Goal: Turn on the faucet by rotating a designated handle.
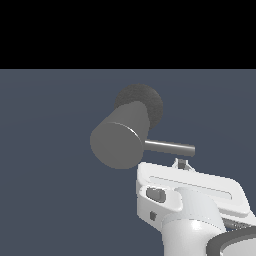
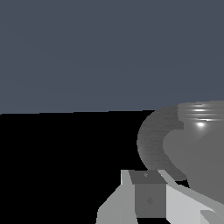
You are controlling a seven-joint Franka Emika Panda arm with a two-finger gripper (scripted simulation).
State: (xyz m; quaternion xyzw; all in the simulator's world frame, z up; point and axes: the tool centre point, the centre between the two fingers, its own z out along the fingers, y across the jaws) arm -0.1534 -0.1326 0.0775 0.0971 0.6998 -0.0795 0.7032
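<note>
where the blue-grey floor (image 1: pixel 45 190) spreads out, the faucet (image 1: pixel 120 137) sits a little above the middle of the exterior view. it is a fat grey tube with a flat round face, and that face looks toward the exterior view's left and a bit down. behind it is a darker, rough round base (image 1: pixel 147 100). the base is stuck to the back end of the tube.

the handle (image 1: pixel 170 147) is a thin shiny rod. it pokes out of the side of the tube and points to the exterior view's right, almost level, dipping just a little at the far end.

the white robot arm (image 1: pixel 192 215) comes up from the lower corner on the exterior view's right. its gripper (image 1: pixel 183 163) is just under the far end of the handle. only small grey finger tips show above the white hand, so i cannot tell if the pincer is wide or narrow. the tips look very close to the rod, but i cannot tell if they touch it.

from the wrist view, one grey finger (image 2: pixel 148 194) shows big and close, and the rough base and the smooth tube fill the side near it
</note>
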